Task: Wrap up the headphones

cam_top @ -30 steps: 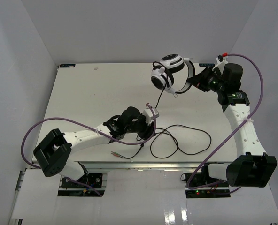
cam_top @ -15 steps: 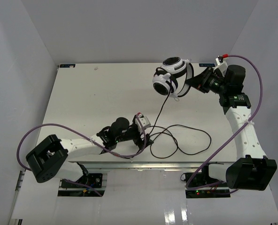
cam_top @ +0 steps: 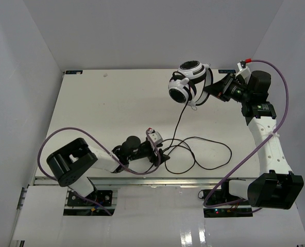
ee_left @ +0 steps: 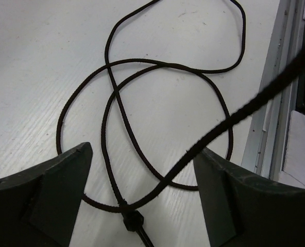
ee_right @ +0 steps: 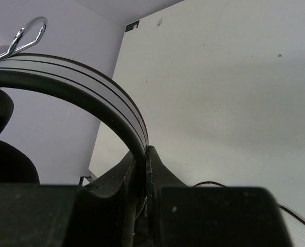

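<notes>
Right, overhead first: the left gripper (cam_top: 160, 153) has pulled back toward the near edge and sunk low over the table (cam_top: 101, 108), and its jaws have spread. I judge it dropped the cable (cam_top: 206, 154) to regrasp. Most of the cable lies loose, so the wrapping is far from done. The headphones (cam_top: 188, 82) hang at the far right, clear of the table. Their cup-to-cup axis runs roughly far to near, with the band bowing right into the right gripper (cam_top: 214, 92).

Left wrist: the fingers stand wide apart, with cable (ee_left: 111, 103) loops on the table between them and one strand close to the lens.

Right wrist: the jaws are pinched tight on the headband (ee_right: 90, 85), which arcs up and left.
</notes>
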Motion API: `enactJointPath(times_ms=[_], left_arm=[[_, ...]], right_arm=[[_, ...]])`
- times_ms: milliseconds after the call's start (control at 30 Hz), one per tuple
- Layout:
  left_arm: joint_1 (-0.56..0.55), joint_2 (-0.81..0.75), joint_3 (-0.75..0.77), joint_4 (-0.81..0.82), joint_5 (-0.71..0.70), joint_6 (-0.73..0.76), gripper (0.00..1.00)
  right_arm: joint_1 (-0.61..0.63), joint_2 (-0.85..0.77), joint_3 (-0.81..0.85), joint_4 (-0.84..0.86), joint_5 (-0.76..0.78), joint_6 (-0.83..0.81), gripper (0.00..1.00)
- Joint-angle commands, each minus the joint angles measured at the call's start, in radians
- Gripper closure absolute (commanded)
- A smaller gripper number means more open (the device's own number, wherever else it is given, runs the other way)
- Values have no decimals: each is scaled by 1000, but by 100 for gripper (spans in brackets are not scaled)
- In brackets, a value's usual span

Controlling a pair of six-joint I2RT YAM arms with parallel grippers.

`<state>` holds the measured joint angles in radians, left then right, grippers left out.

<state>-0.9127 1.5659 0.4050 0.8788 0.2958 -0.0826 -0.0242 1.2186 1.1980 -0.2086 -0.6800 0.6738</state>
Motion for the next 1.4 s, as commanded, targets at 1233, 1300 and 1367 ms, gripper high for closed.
enactJointPath(times_ms=[1233,1300,1367], left_arm=[[427,-28,878,-1402,546,-1,100],[426,-61,873,-1417,559,-36,100],[427,-87,872,-1436,581,-67,100]], right_arm=[[554,-178,-138,-256,643,-1281,92],[569,-161,-159,-181,768,-1262,92],[581,-140,-176,-118,881,-1242,92]])
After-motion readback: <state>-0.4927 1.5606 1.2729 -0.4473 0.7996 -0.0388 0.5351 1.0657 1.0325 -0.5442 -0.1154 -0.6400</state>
